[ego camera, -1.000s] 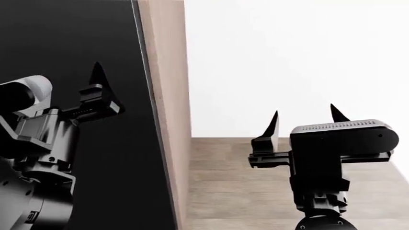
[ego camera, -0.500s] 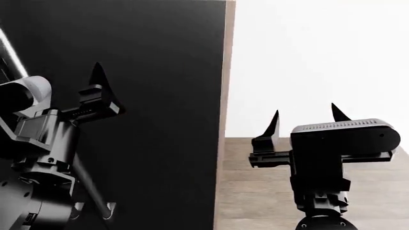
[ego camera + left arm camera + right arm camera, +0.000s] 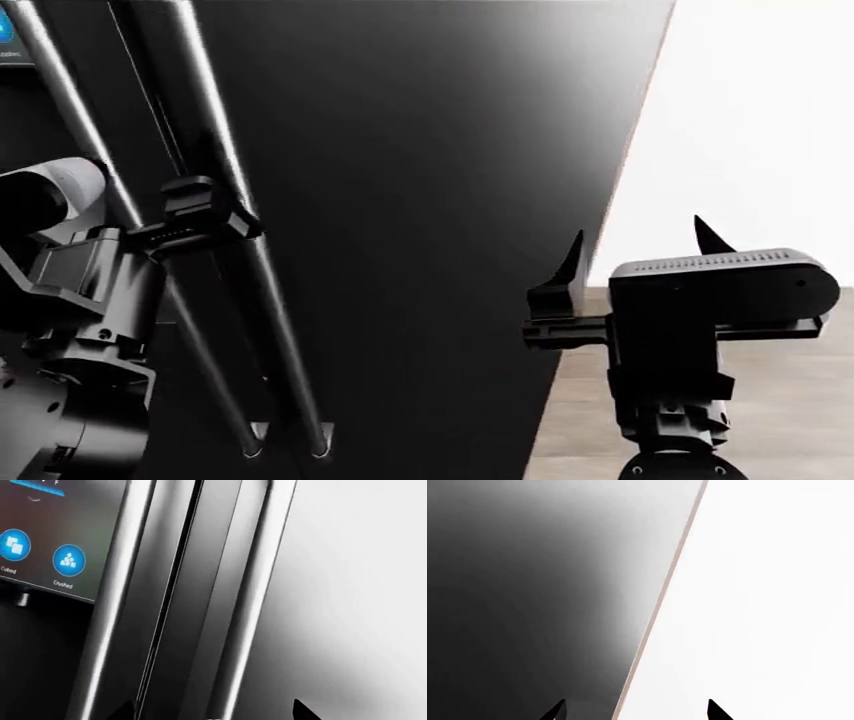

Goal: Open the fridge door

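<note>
While the fridge [image 3: 427, 200] fills the head view from its left edge past the middle, doors shut, its two bar handles [image 3: 214, 180] stand side by side at the left, flanking the door seam, with the dispenser panel [image 3: 47, 545] left of them. Directly in front of the handles hangs the left gripper [image 3: 200, 215], its spread not readable there, though its wrist view shows two tips wide apart, clasping nothing. Right of the handles, off the fridge's edge, the right gripper [image 3: 638, 250] is wide and empty; the glossy door likely swings heavy and stiff, so a rigid bar handle is the hold.
</note>
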